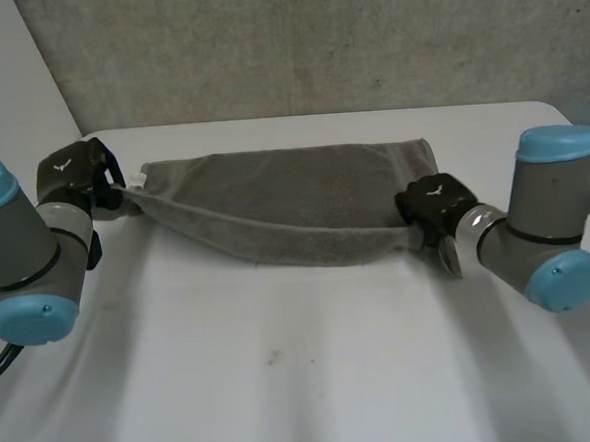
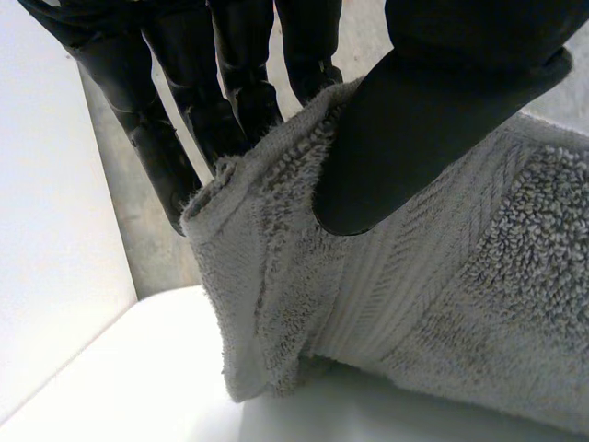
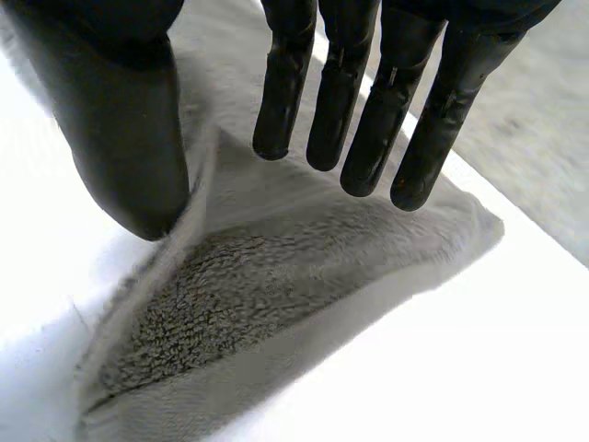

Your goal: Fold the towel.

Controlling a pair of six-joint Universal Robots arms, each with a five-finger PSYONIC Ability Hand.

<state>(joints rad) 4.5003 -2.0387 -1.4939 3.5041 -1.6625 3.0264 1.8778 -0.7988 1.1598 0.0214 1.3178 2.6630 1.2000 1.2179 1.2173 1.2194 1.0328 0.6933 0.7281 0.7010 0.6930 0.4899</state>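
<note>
Left hand [image 1: 72, 172] clamped on a towel [image 1: 294, 196] corner, thumb against fingers. Right hand [image 1: 433, 203] is open at the opposite corner. Towel edge is raised at the left hand, sloping down towards the right; the rest lies on the table [image 1: 285, 382].

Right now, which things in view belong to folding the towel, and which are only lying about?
Belonging to the job: towel; left hand, pinching one end of it; right hand, open at the other end.
Only surroundings: white table under the towel; grey wall behind.
</note>
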